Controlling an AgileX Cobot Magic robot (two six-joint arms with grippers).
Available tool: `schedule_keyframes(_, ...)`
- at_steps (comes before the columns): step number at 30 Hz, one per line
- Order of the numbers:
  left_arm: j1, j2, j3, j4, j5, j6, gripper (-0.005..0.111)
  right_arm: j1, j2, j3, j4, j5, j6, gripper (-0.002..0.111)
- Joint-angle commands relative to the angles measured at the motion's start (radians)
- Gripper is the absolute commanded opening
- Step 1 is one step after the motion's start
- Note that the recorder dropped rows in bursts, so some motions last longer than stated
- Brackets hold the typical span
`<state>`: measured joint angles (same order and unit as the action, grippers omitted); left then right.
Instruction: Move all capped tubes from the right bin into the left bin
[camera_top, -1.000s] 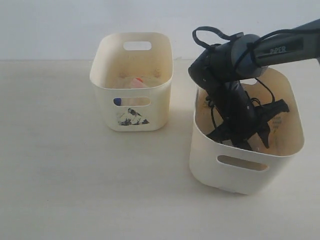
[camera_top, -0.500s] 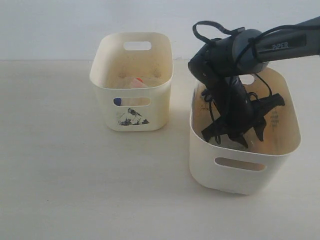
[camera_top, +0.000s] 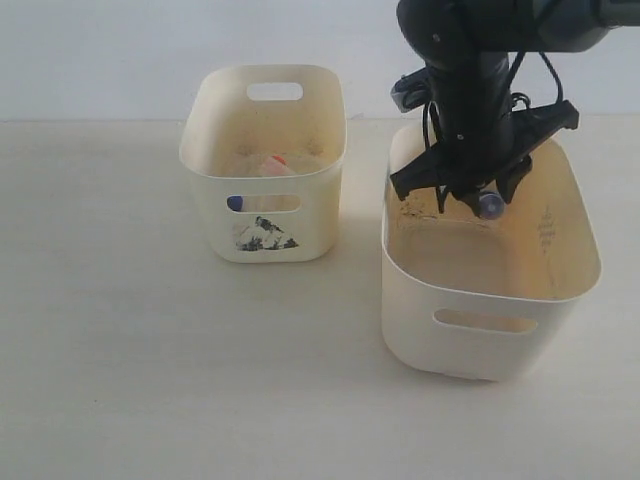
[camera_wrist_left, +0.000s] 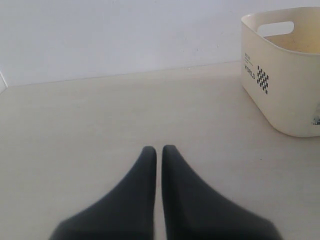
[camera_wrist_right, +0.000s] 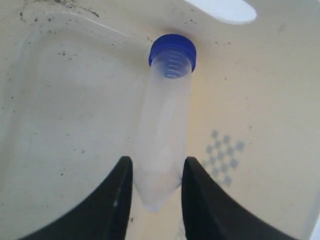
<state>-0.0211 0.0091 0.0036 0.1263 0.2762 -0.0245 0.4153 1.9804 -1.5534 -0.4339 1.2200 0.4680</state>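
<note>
My right gripper (camera_top: 468, 200) hangs over the back part of the right bin (camera_top: 470, 340), shut on a capped tube (camera_wrist_right: 165, 125). The tube is clear with a dark-blue cap (camera_top: 490, 205), gripped at its pointed end, cap pointing away from the gripper (camera_wrist_right: 157, 161). The left bin (camera_top: 210, 200), with a black-and-white sticker, holds other capped tubes: an orange-red cap (camera_top: 278, 160) shows inside and a blue cap (camera_top: 234, 203) shows through the front slot. My left gripper (camera_wrist_left: 159, 149) is shut and empty above the bare table, left of the left bin (camera_wrist_left: 285, 85).
The two cream bins stand side by side on a pale table (camera_top: 150, 350), with a gap between them. The right bin's floor (camera_wrist_right: 75, 100) shows dark specks and a dotted diamond mark (camera_wrist_right: 225, 155) on its wall. A white wall runs behind.
My right gripper has risen from deep inside the right bin to about rim height, carrying the blue-capped tube. The left gripper's earlier state is not shown.
</note>
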Motion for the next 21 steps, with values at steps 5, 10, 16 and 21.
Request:
schedule_keyframes(5,0.001,-0.002,-0.004,-0.007,-0.014,-0.012,0.004,-0.006,-0.149,-0.006,0.045,-0.026,-0.048,0.0)
schedule_keyframes(10,0.001,-0.002,-0.004,-0.007,-0.014,-0.012,0.004,-0.006,-0.203,-0.006,0.08,-0.035,-0.059,0.0)
schedule_keyframes(16,0.001,-0.002,-0.004,-0.007,-0.014,-0.012,0.004,-0.006,-0.143,-0.002,0.127,-0.059,-0.016,0.0)
schedule_keyframes(21,0.001,-0.002,-0.004,-0.007,-0.014,-0.012,0.004,-0.006,-0.064,-0.002,0.219,-0.063,0.002,0.02)
